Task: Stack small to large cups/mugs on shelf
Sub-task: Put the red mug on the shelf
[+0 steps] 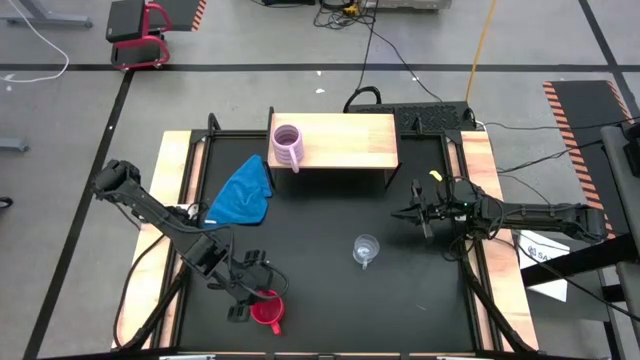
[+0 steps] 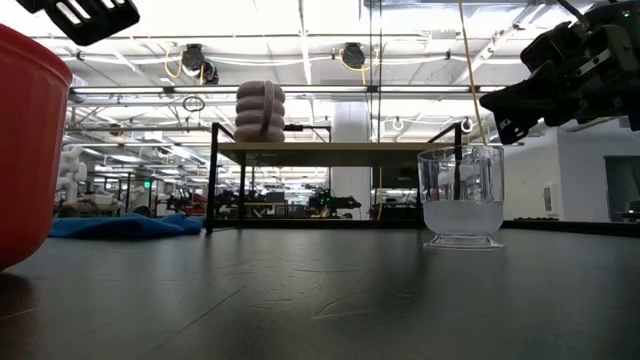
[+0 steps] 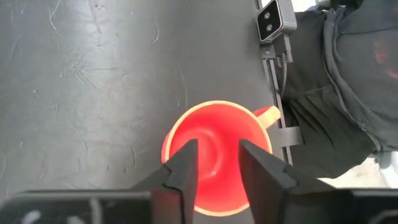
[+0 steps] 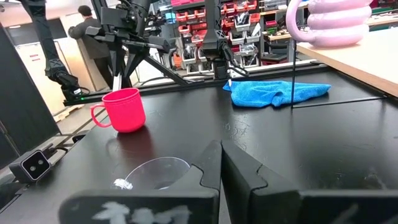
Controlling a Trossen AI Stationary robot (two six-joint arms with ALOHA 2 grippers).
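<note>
The red mug (image 1: 266, 311) stands upright near the table's near edge, its handle (image 3: 268, 114) pointing off to one side. My left gripper (image 3: 217, 169) hovers open just above its rim (image 2: 80, 15), without touching it. The clear glass cup (image 1: 366, 249) stands upright mid-table (image 2: 461, 196). My right gripper (image 1: 412, 213) is shut, in the air above the glass cup and toward the table's right (image 2: 510, 105). The ribbed lilac-pink mug (image 1: 287, 146) stands on the left end of the light-wood shelf (image 1: 350, 140) at the far side.
A crumpled blue cloth (image 1: 243, 192) lies left of the shelf's near corner. A small camera (image 3: 273, 18) sits at the near table edge, with a person in dark clothes (image 3: 348, 81) just beyond it. Pale wooden rails (image 1: 172, 170) line the table's sides.
</note>
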